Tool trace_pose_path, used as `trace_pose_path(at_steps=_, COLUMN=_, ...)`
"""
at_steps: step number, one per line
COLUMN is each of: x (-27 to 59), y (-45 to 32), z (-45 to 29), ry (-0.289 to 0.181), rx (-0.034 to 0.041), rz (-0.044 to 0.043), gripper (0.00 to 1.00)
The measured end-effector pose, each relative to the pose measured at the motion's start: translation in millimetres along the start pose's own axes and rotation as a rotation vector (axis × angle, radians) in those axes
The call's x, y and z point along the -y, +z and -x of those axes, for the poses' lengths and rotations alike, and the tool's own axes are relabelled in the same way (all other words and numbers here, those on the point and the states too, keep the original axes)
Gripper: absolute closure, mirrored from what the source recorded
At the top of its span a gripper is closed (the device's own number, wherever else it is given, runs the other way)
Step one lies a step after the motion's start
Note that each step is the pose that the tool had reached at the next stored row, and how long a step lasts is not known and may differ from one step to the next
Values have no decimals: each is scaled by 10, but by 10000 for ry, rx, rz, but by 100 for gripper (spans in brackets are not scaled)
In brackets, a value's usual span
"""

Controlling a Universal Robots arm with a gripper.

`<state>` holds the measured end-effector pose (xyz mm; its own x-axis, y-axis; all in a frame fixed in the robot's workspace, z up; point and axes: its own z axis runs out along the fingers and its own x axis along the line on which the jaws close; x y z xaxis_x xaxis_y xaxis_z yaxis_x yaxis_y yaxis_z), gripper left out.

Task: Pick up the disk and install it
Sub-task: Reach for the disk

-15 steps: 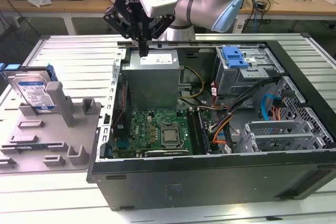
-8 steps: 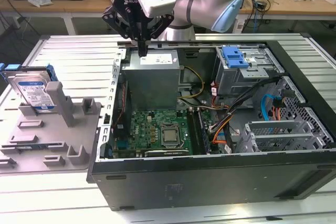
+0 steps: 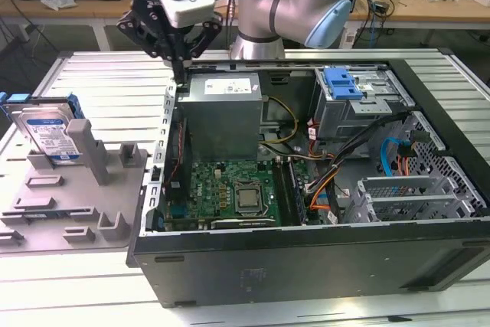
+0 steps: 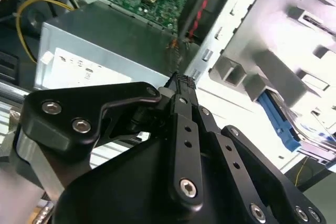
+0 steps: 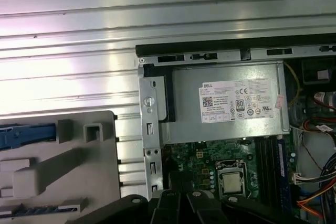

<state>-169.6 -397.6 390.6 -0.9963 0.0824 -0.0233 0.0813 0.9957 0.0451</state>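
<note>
Exterior view: gripper (image 3: pixel 181 73) hangs tip-down over the back rim of the open PC case (image 3: pixel 306 262), right by the PSU (image 3: pixel 222 109) corner. Can't tell if it touches the rim. Fingers pinched narrow, nothing btwn them. Disk (image 3: pixel 48 137) stands upright in its blue frame, slotted in the grey holder (image 3: pixel 92 197) on the ribbed table (image 3: pixel 107 74) at the exterior view's left, outside the case & well apart from the gripper.
</note>
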Motion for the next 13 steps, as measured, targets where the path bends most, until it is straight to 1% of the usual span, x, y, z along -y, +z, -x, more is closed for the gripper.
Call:
trace_pose_path(at_steps=1, x=4, y=4, z=-59, ry=10, rx=0, rz=0, gripper=89)
trace_pose_path(at_steps=2, x=6, y=6, z=-88, ry=17, rx=1, rz=0, gripper=89)
trace_pose_path(at_steps=5, x=18, y=16, z=-227, ry=42, rx=2, rz=0, gripper=89)
trace_pose_path(at_steps=12, x=36, y=33, z=-451, ry=81, rx=4, rz=-2, gripper=89)
trace_pose_path(at_steps=13, x=40, y=36, z=-498, ry=88, rx=5, rz=-2, gripper=89)
